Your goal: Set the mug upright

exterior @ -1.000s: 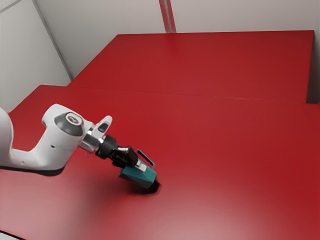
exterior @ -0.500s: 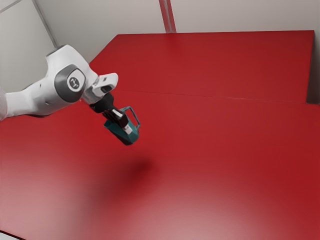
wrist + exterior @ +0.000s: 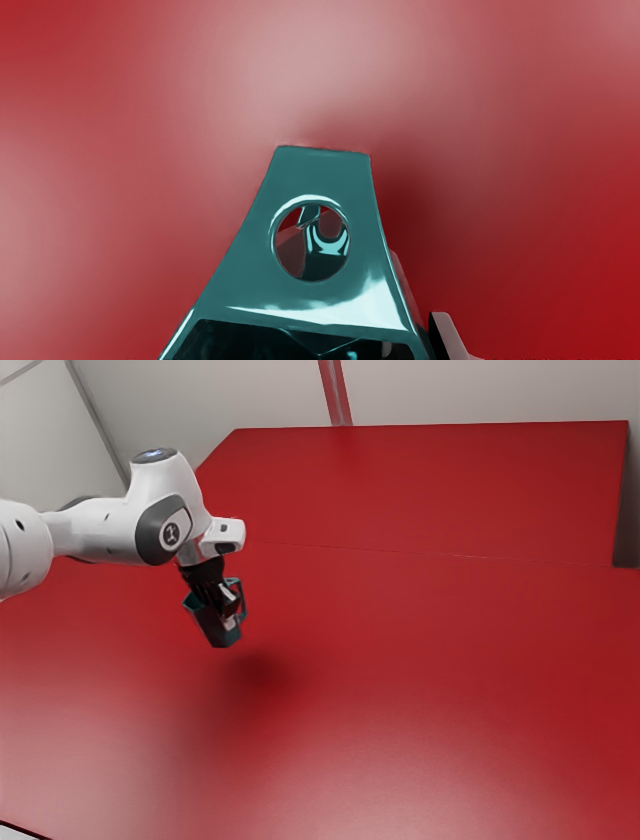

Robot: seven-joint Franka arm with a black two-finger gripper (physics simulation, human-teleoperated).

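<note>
The gripper (image 3: 230, 610) points down above the table, shut on the teal mug (image 3: 211, 624), which hangs clear of the surface. The mug leans a little, its wide end up and its narrower end low, toward the exterior view's right. Its handle (image 3: 242, 600) is on that same side. In the wrist view the gripper (image 3: 320, 345) has the mug (image 3: 310, 175) between its fingers; one fingertip (image 3: 450, 332) shows beside the mug's wall, while the other is hidden. A round hole in the mug's wall and part of the dark wide opening face the camera.
The red table (image 3: 430, 690) lies beneath the mug, with a soft shadow on it below the hand. A second red surface (image 3: 420, 490) adjoins it at the back, before pale walls.
My hand has lifted the mug off the table and carried it toward the exterior view's left. The hand has swung to point more steeply down, bringing the mug from strongly tilted to nearly vertical.
</note>
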